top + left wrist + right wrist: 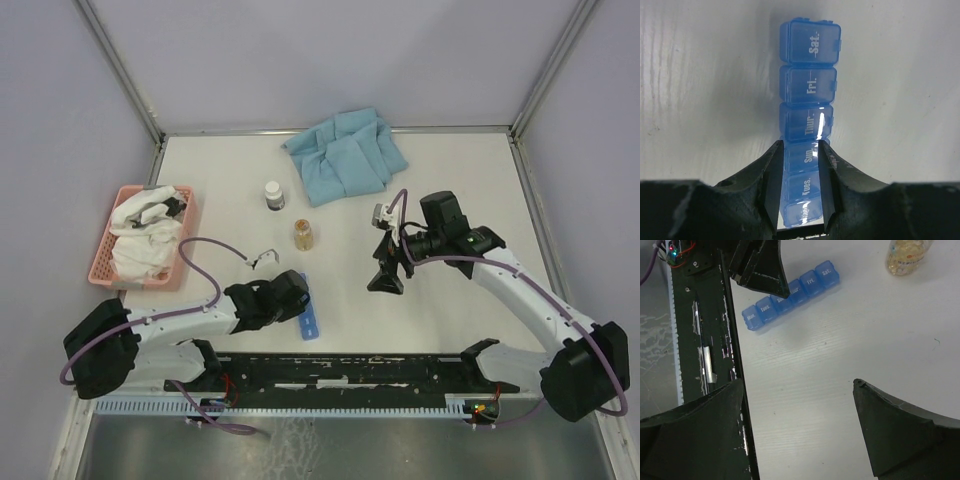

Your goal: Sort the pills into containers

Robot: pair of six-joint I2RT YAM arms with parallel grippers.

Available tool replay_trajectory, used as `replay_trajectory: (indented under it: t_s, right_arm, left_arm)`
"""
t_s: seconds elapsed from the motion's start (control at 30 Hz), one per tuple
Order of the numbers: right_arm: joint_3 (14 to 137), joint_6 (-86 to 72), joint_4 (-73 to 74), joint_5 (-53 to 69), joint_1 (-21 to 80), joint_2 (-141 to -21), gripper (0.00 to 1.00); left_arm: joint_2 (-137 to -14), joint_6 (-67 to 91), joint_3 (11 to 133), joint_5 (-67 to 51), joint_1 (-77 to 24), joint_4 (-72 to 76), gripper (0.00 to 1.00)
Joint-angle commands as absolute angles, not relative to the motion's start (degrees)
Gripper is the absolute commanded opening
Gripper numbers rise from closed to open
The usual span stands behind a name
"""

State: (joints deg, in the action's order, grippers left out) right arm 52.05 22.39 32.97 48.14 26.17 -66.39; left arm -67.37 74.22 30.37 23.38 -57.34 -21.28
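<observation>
With the left pincer (800, 148), now part open over the blue pill box (810, 85), hold it flat and steady while the released right pincer (797, 385) goes for the bottle (304, 234) at the box's twelve o'clock.

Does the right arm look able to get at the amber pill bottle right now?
Probably yes: the right gripper is open, with only bare table between it and the amber bottle; the left gripper is part open over the organiser.

pill organiser (810, 85) lids, Sat., Fri., Thur., Tues.
</observation>
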Motion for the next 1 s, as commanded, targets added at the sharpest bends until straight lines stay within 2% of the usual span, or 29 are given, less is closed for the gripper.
replay_trajectory:
  t_s: [0.0,0.13,0.3,0.43,0.6,0.73,0.87,0.97]
  right_arm:
    - [53.0,15.4,27.5,49.6,26.6,-69.6,1.0]
    - [52.9,9.9,25.1,46.6,26.7,-72.7,1.0]
    - [55.8,5.9,26.9,40.3,26.6,-76.5,0.99]
    - [57.3,6.0,28.6,35.0,24.8,-75.3,0.97]
    - [58.1,8.8,31.2,39.3,20.2,-73.5,0.94]
    - [59.8,15.6,36.1,43.1,19.4,-72.6,0.92]
    - [59.4,20.2,37.4,43.8,19.3,-70.7,0.93]
    - [59.6,23.1,38.9,43.3,19.4,-70.4,0.92]
  left_arm:
    - [-68.2,75.2,30.5,23.4,-59.4,-21.8,0.41]
    - [-68.3,71.1,29.8,21.7,-61.5,-16.2,0.41]
    - [-69.2,65.6,25.4,16.3,-62.8,1.8,0.41]
    - [-73.2,63.1,26.3,16.1,-62.8,10.9,0.42]
    - [-82.2,56.7,30.6,14.1,-62.8,22.7,0.48]
    - [-86.8,50.5,34.0,9.7,-62.8,28.0,0.49]
    - [-81.3,44.8,30.3,7.6,-62.9,31.1,0.49]
    - [-72.6,41.0,26.8,9.7,-62.8,26.9,0.52]
